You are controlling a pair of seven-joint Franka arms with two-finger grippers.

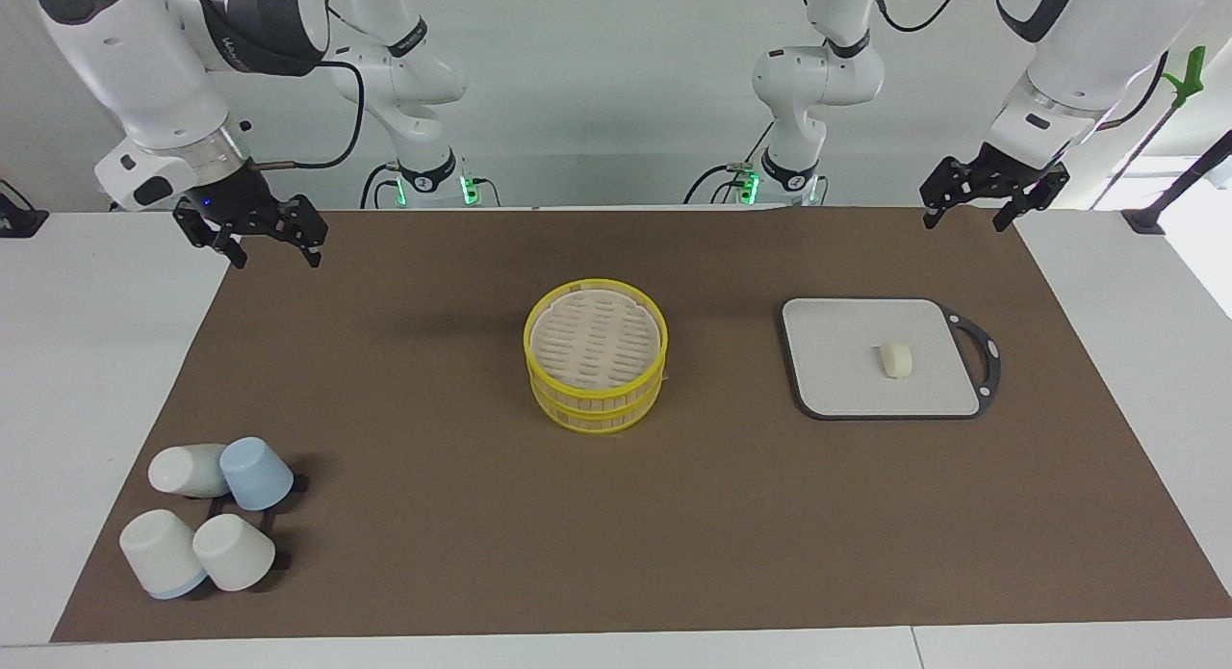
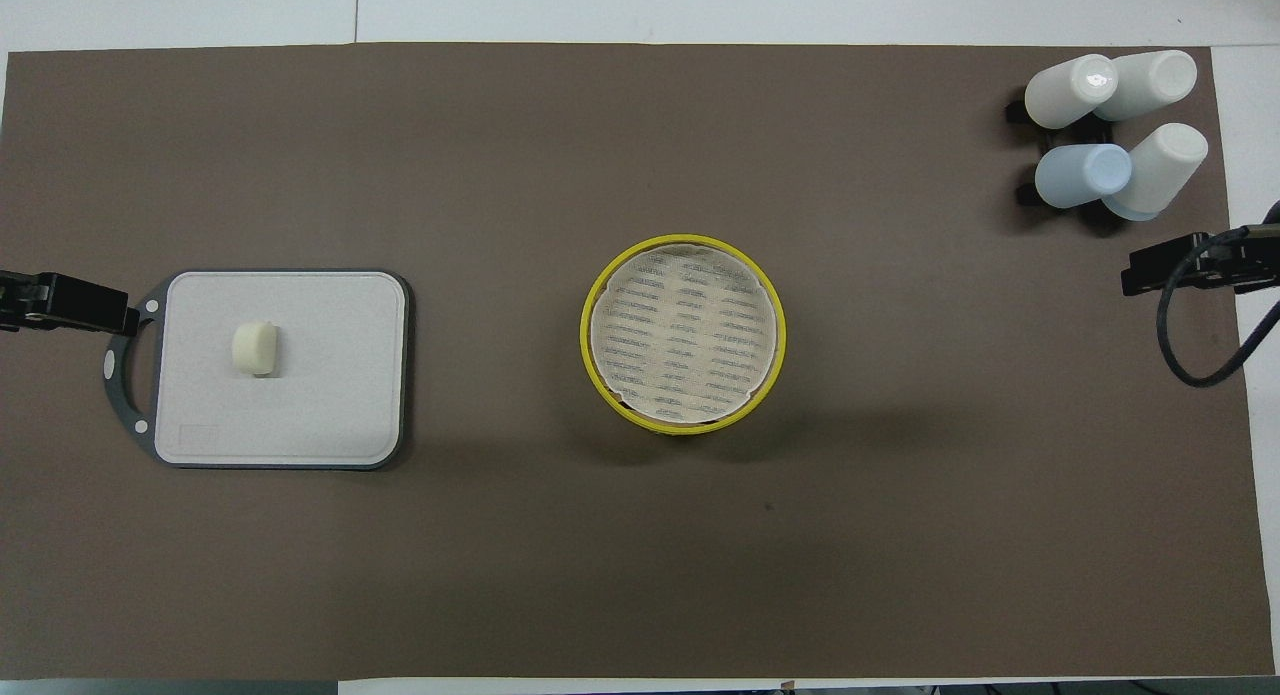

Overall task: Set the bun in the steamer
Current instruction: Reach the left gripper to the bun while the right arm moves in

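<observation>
The bun is a small cream-white piece lying alone on a white cutting board toward the left arm's end of the table; it also shows in the overhead view. The steamer stands in the middle of the mat, yellow-rimmed, its pale slotted top piece resting on it. My left gripper is open and empty, raised over the left arm's end of the mat. My right gripper is open and empty over the mat's other end.
The board has a dark rim and a handle loop. Several upturned white and pale-blue cups on a black rack stand at the right arm's end, farther from the robots; they also show in the overhead view. A brown mat covers the table.
</observation>
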